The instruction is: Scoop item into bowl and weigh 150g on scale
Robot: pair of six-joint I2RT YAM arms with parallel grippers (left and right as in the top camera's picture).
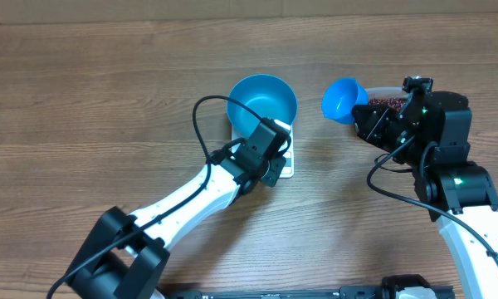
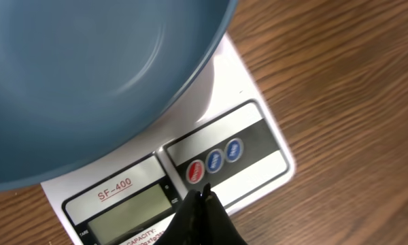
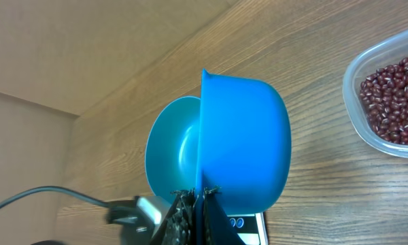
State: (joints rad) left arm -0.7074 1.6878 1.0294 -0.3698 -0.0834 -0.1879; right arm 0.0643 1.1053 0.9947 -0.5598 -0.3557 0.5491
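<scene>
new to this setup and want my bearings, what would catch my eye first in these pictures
The bright-blue bowl stands out first, empty, sitting on the white scale mid-table, with the shut left gripper poised just by the scale's red button. To the right, the right gripper holds a small blue scoop, also empty, beside a clear tub of maroon beans.

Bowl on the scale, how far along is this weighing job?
Done: the bowl sits on the scale, empty. In hand: the left fingers, closed, are at the scale's buttons; the right fingers hold the scoop, apparently empty, near the tub. Left: the beans are all there, so scooping and weighing.
</scene>
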